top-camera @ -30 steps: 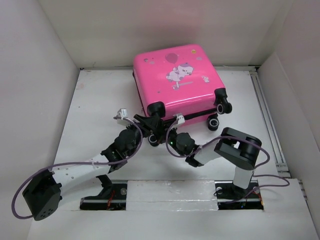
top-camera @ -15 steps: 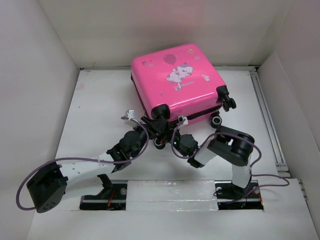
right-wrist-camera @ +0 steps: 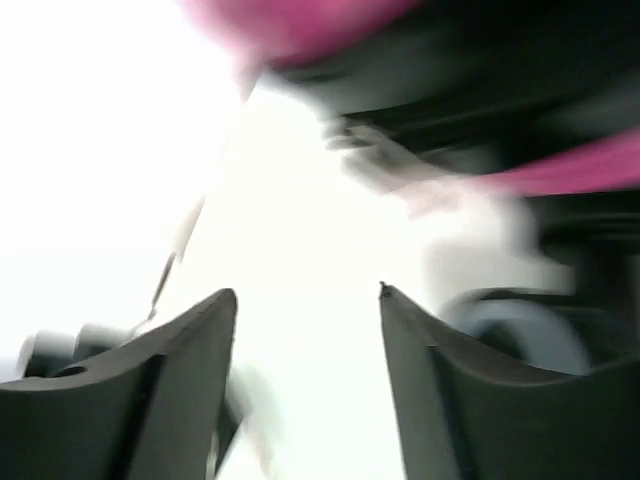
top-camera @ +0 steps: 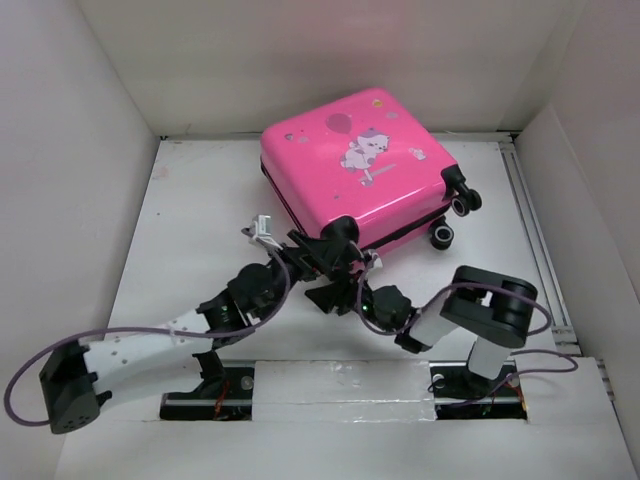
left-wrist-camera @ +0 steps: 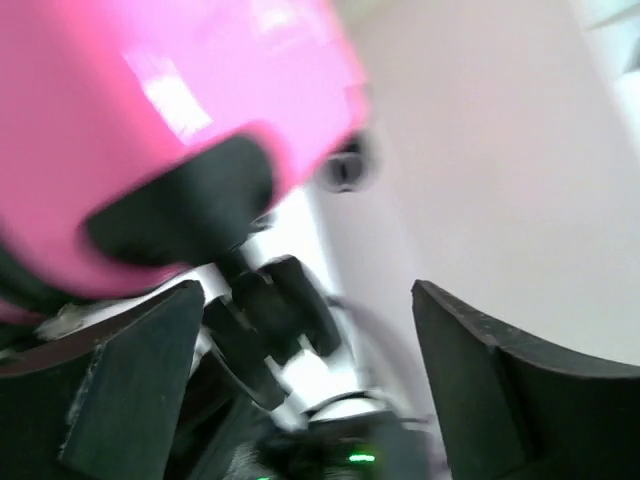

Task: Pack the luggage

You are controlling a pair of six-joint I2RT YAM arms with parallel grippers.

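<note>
The closed pink luggage (top-camera: 365, 165) lies flat on the white worktop (top-camera: 200, 200) in the upper middle of the overhead frame, turned askew, its black wheels toward the right and lower edges. The left claw (left-wrist-camera: 305, 290) sits at the case's lower-left corner by a wheel, spread wide and holding nothing. Just below it, the right claw (right-wrist-camera: 307, 293) is also parted and empty, though its own view is badly blurred.

Left arm (top-camera: 150, 345) stretched high toward 2 o'clock, left claw (left-wrist-camera: 305, 300) with fingers spread wide, right arm (top-camera: 485, 315) bent back, reaching toward 9 o'clock, right claw (right-wrist-camera: 305, 295) fingers apart, both claws close together
</note>
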